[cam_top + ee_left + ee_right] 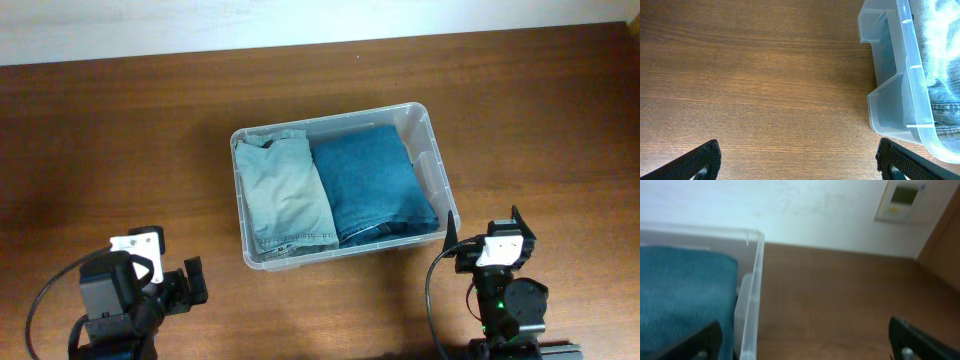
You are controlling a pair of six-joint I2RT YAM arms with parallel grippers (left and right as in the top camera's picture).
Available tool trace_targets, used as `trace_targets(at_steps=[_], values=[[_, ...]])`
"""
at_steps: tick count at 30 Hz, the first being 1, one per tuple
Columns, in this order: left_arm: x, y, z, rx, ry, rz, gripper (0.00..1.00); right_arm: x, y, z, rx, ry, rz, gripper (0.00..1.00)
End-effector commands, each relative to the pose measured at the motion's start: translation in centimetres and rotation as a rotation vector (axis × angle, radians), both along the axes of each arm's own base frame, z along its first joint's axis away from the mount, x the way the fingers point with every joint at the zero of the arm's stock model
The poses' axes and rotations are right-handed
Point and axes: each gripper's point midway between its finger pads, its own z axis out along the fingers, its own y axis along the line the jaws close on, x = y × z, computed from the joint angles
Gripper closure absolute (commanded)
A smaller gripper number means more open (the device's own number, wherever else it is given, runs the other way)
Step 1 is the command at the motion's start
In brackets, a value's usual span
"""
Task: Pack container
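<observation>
The clear plastic container (428, 135) stands at the middle of the table. It holds a folded pale green-grey garment (282, 192) on the left and folded dark blue jeans (372, 186) on the right. My left gripper (190, 283) is open and empty at the front left, apart from the container's near-left corner (895, 107). My right gripper (488, 238) is open and empty at the front right, next to the container's right wall (752, 300). The jeans (685, 295) show in the right wrist view.
The brown wooden table (120, 140) runs to a white wall (200, 20) at the back. A wall-mounted panel (901, 200) shows in the right wrist view.
</observation>
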Motion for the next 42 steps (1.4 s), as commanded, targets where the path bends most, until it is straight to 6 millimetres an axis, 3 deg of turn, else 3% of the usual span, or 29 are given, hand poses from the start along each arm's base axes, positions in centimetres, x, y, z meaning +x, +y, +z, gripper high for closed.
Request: trace_targets(at_steps=[1, 29, 34, 37, 42], values=[[0.0, -0.2, -0.1, -0.001, -0.001, -0.015, 0.01, -0.1, -0.5, -0.1, -0.020, 0.000, -0.026, 0.02], [-0.1, -0.2, 0.0, 0.000, -0.003, -0.018, 0.01, -0.1, -0.5, -0.1, -0.020, 0.000, -0.026, 0.01], [-0.7, -1.3, 1.3, 0.023, -0.080, -0.080, 0.01, -0.1, -0.5, -0.1, -0.020, 0.000, -0.026, 0.02], [-2.1, -1.2, 0.5, 0.060, -0.067, -0.095, 0.01, -0.1, -0.5, -0.1, -0.020, 0.000, -0.026, 0.02], [0.1, -1.2, -0.2, 0.131, -0.297, -0.135, 0.00, -0.1, -0.5, -0.1, -0.020, 0.000, -0.026, 0.02]])
